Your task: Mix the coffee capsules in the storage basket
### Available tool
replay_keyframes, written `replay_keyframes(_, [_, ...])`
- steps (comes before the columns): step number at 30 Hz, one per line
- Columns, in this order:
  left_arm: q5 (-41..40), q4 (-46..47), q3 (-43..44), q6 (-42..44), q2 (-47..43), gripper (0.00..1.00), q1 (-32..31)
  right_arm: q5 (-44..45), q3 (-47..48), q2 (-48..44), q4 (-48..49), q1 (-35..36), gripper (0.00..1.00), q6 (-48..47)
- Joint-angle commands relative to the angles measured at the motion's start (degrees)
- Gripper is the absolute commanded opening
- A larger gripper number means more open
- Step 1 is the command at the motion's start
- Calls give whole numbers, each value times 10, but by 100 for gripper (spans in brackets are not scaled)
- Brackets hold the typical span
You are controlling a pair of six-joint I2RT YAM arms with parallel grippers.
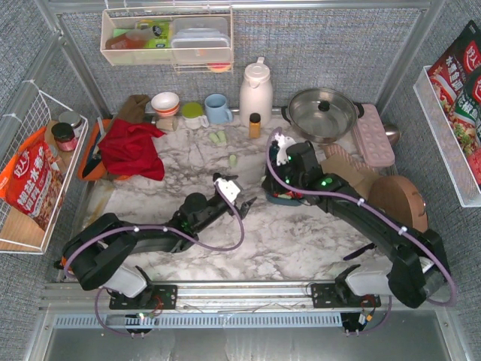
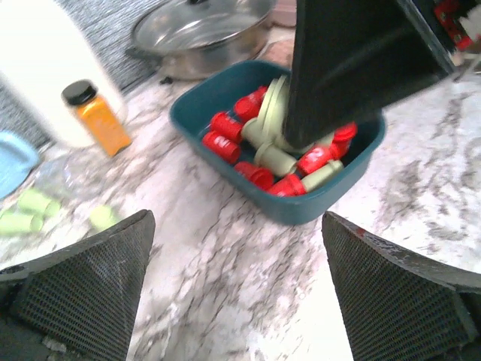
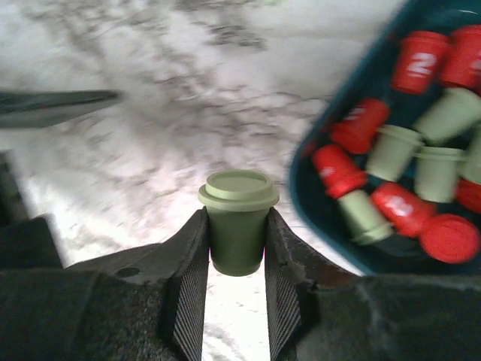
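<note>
The dark teal storage basket lies on the marble just ahead of my left gripper, which is open and empty. The basket holds several red coffee capsules and mint green ones, jumbled together. My right gripper is shut on one green capsule, upright, held beside the basket's left rim. From the left wrist view, the right gripper hangs over the basket. In the top view the basket is mostly hidden under the right arm, and the left gripper is close to its left.
Loose green capsules lie on the marble behind, and one more lies nearer. An amber bottle, a white jug, a lidded pot, a pink tray, cups and a red cloth line the back.
</note>
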Motion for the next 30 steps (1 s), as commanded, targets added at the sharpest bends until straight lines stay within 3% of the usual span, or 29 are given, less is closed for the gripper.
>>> replay_keyframes(1, [-104, 20, -26, -24, -20, 99, 0, 137, 32, 43, 17, -31, 10, 10])
replay_keyframes(8, [-214, -45, -56, -61, -78, 99, 0, 165, 111, 201, 71, -98, 14, 20])
replay_keyframes(14, [-231, -91, -81, -64, -138, 99, 1, 128, 241, 354, 44, -112, 25, 23])
replay_keyframes(17, [-256, -104, -91, -86, -159, 99, 2, 135, 274, 387, 23, -112, 38, 19])
replay_keyframes(20, [-305, -162, -72, -146, -171, 99, 5, 149, 275, 384, 13, -113, 52, 8])
replay_keyframes(24, [-300, -217, -43, -165, -163, 99, 21, 170, 251, 343, 6, -113, 70, -18])
replay_keyframes(30, [-245, -249, 12, -222, -98, 99, 76, 173, 180, 223, -8, -110, 74, -42])
